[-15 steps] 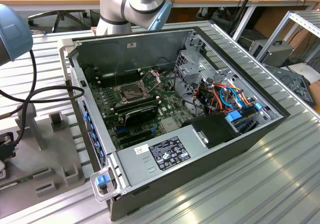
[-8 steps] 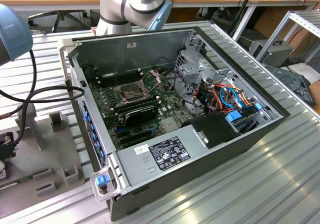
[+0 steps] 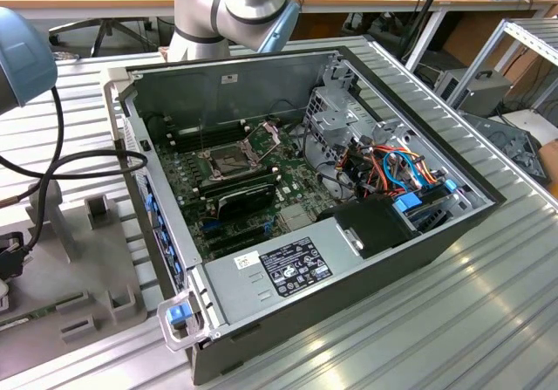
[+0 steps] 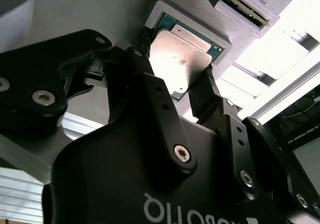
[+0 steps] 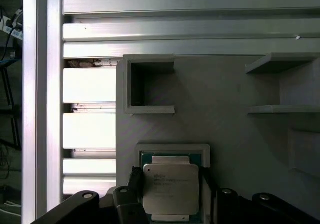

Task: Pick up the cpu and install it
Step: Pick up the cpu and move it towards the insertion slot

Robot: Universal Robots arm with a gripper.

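So my pincer [image 5: 170, 181] is apart, straddling the cpu [image 5: 171, 188] lying in its grey holder [image 5: 240, 134]; not lifted yet, board socket [image 3: 228, 159] looks open

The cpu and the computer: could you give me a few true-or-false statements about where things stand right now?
The cpu lies in a grey holder. True.
The cpu is already installed in the computer. False: it is in the holder, outside the computer case.
The gripper is right at the cpu. True.
The computer case is shut. False: it lies open, with its motherboard showing.
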